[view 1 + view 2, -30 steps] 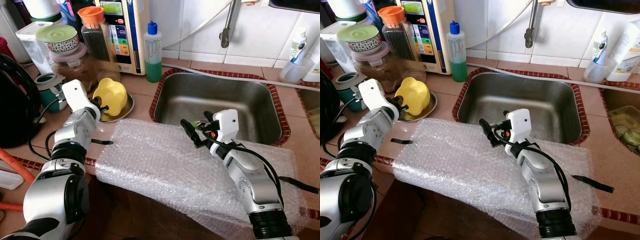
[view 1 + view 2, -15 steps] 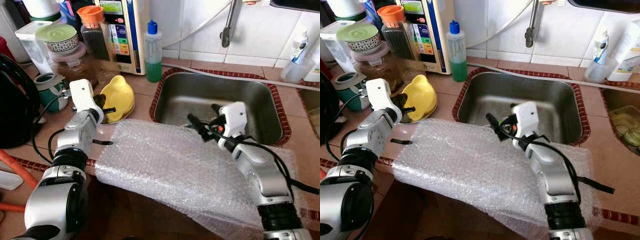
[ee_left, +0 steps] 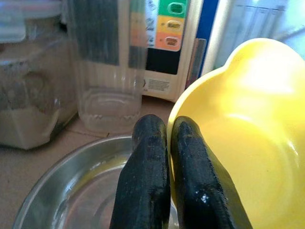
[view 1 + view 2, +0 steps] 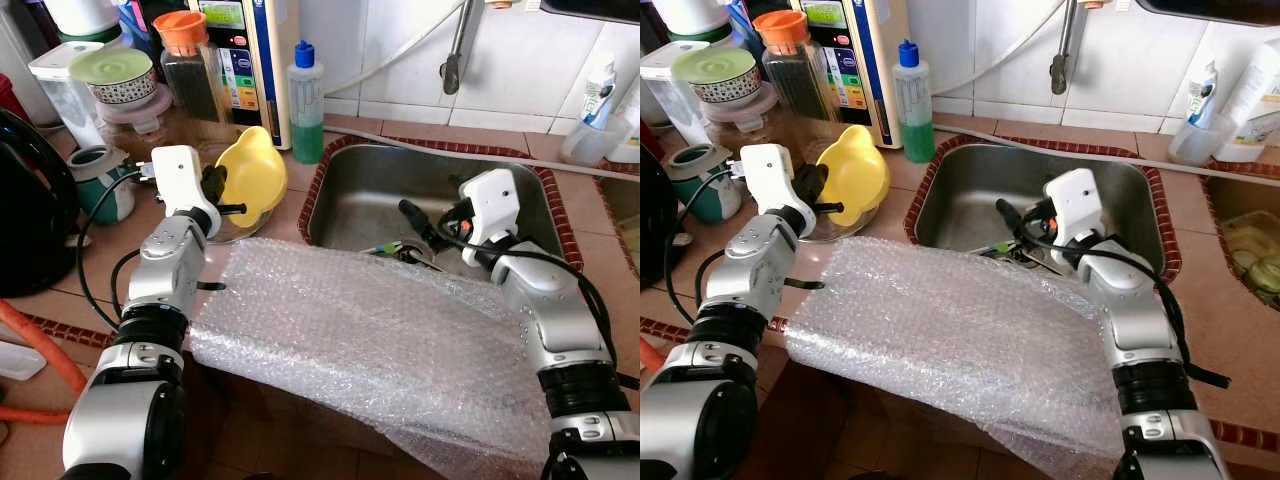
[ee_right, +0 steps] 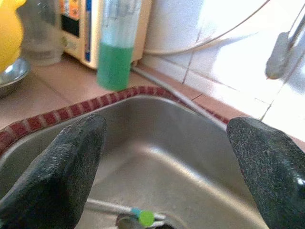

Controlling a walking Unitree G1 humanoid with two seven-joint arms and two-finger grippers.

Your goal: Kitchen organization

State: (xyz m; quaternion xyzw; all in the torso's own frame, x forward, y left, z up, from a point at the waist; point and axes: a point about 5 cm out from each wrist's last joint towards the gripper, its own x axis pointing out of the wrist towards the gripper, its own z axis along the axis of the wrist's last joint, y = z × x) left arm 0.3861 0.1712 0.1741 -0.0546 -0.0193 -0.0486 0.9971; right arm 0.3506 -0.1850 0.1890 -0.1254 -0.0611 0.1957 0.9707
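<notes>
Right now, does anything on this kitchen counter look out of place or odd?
Yes. A sheet of bubble wrap lies over the counter, covering the near rim of the sink and drooping off the front edge. The left gripper holds a yellow bowl on edge above a metal dish.

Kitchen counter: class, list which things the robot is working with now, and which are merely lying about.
In use: left gripper shut on yellow bowl; metal dish below; right gripper, jaws open, over sink.
Lying about: bubble wrap, green bottle, jars, kettle.

Bubble wrap (image 4: 380, 340) over sink's (image 4: 520, 200) front rim
</notes>
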